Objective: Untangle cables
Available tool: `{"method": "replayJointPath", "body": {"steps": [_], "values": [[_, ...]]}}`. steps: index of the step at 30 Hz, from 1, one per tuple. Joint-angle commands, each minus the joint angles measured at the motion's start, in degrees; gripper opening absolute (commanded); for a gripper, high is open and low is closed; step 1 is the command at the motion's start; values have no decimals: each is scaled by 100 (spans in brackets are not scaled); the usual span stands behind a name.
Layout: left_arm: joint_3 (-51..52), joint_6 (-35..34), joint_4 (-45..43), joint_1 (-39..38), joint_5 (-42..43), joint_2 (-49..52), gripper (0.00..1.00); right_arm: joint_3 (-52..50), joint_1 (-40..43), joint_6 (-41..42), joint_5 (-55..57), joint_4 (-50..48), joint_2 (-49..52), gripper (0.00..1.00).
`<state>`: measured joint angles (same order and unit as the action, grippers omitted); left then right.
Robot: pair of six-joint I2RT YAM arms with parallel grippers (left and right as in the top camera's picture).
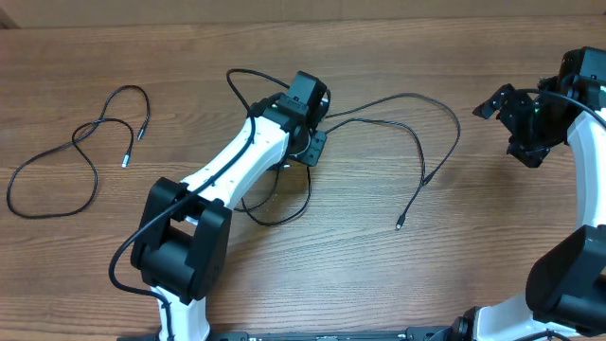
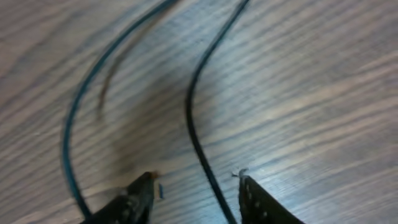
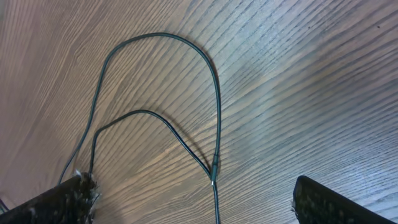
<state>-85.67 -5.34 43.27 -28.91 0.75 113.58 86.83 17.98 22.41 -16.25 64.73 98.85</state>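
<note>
Several thin black cables lie flat on the wooden tabletop; I log each position from the left claw.

1. Tangled group. It sits directly at the left claw. One loop shows just below the claw and is partly hidden by the left arm. The loop just above and to the left of the claw is the arm's own wire.
2. Long cable. It leaves the left claw and arcs to the right, so its long axis runs left to right. It then bends back, and its silver-tipped plug end points down and left, toward the near edge.
3. Loose cable. It lies well to the left of the claw, apart from the group. Its loop runs diagonally, and both plug ends sit on the side nearer the claw.

Left claw: fingers stand apart, close above the wood. One cable strand runs lengthwise through the gap; I see no contact with either finger.

Right claw: fingers stand fully apart and hold nothing. It sits far to the right of the left claw, beyond the arc.
</note>
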Motion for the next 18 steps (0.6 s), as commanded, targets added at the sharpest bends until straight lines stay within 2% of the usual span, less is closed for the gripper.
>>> {"method": "replayJointPath", "body": {"steps": [1, 8, 12, 18], "values": [[2, 2, 129, -151, 186, -2, 41, -37, 15, -39, 37, -11, -68, 100], [39, -529, 723, -297, 164, 46, 40, -37, 15, -39, 35, -9, -68, 100], [155, -568, 730, -356, 186, 50, 37, -37, 15, -39, 35, -9, -68, 100], [459, -1126, 730, -538, 188, 50, 30, -37, 15, -39, 35, -11, -68, 100]]}}
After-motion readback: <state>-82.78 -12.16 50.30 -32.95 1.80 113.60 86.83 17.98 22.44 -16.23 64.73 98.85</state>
